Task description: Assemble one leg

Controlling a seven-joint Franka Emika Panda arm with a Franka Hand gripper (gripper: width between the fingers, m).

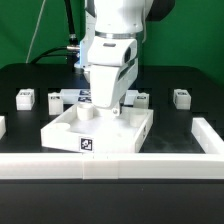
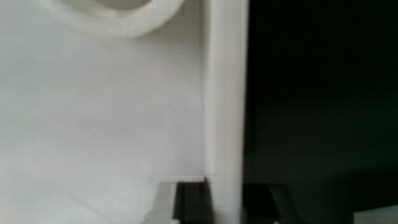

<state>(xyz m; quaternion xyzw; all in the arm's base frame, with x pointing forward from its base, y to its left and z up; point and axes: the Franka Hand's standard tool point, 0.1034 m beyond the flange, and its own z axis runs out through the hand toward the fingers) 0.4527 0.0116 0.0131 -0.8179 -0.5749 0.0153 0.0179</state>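
White arm (image 1: 112,55) — smooth, rounded casings (dark band at one joint), boxy wrist.

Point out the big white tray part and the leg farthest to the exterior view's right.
Tray part (image 1: 122,140): exterior view, front wall.
Rightmost leg (image 1: 181,97): exterior view, front face.

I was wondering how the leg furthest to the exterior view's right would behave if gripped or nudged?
The leg looks like a small moulded block, so it is probably stiff and light. Its flat sides suggest it would slide or tip rather than roll. Its smooth white faces may be a little slippery.
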